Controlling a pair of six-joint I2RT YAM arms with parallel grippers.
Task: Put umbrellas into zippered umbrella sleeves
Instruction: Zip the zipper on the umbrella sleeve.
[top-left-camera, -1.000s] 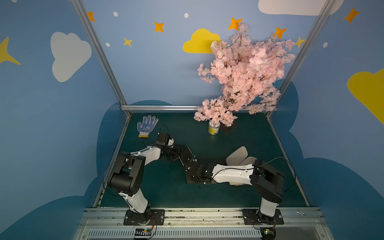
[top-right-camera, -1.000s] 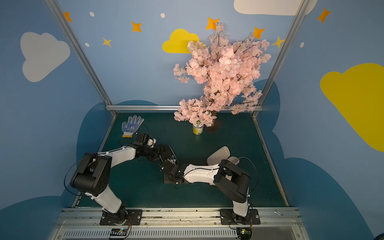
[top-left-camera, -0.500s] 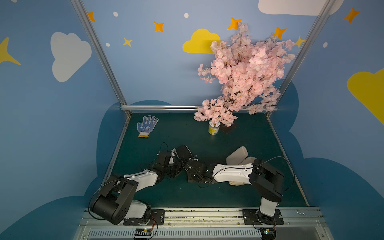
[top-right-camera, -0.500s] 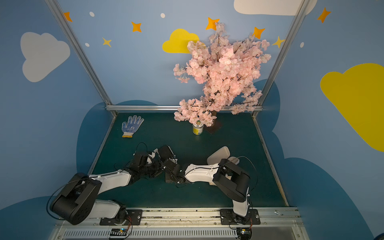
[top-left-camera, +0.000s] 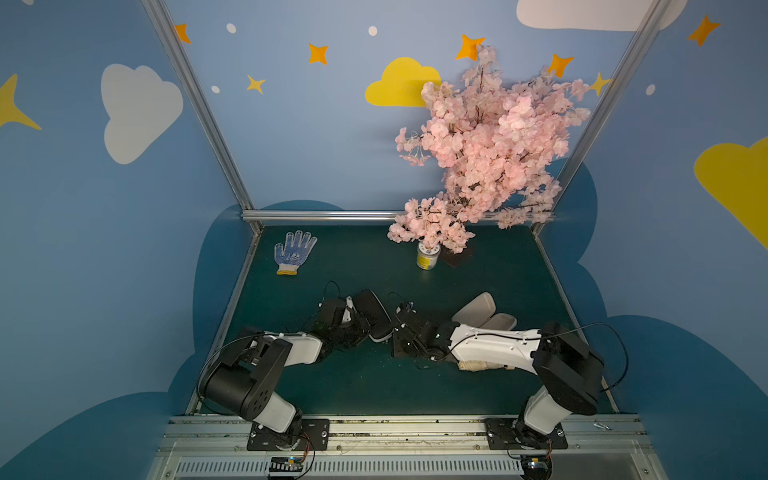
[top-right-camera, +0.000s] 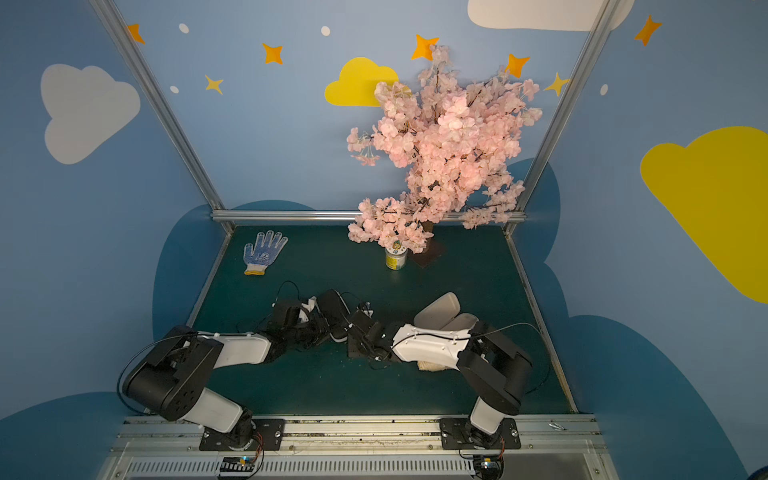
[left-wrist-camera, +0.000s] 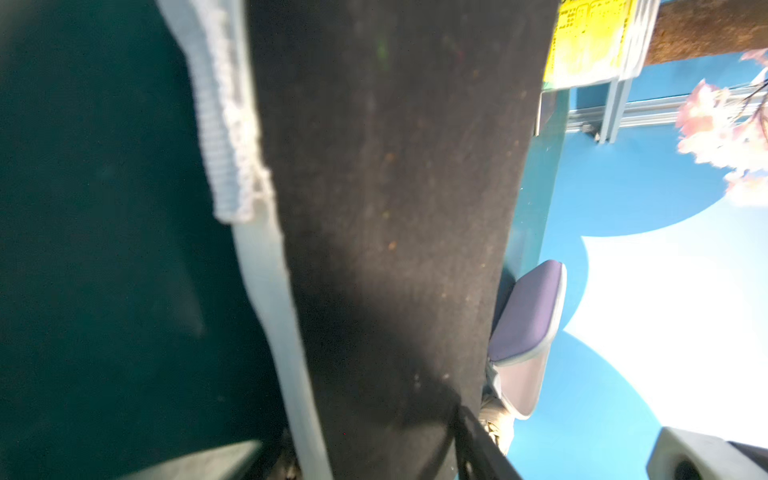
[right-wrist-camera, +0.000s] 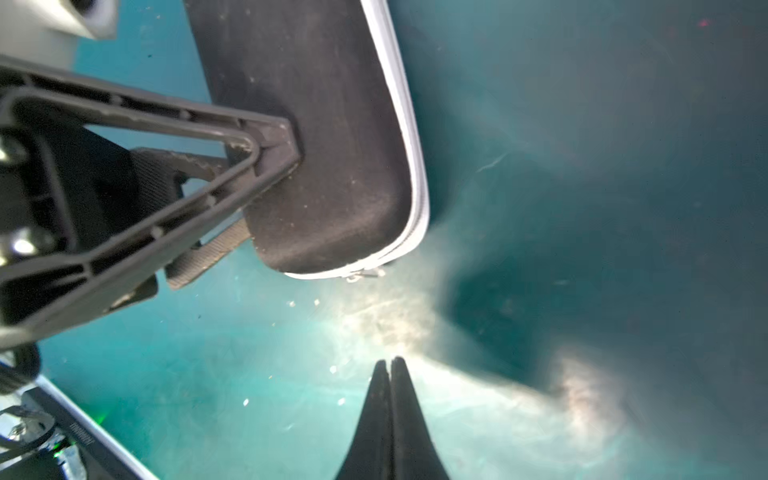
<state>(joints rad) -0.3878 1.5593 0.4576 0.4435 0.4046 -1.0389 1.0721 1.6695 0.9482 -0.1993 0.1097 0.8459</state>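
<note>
Black sleeve (top-left-camera: 374, 311) clamped in left gripper (right-wrist-camera: 266, 195), lavender sleeve (top-left-camera: 473, 309) makes two, one cream umbrella (top-left-camera: 473, 365), right gripper (right-wrist-camera: 390, 365) pressed together.

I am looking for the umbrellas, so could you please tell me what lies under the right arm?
A cream-yellow umbrella pokes out from beneath the right arm in both top views. The arm covers most of it, so the rest is hidden.

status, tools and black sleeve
Left tool astride black sleeve, grip unconfirmed. Right tool shut, empty. Lavender sleeve open; cream umbrella under right arm.
</note>
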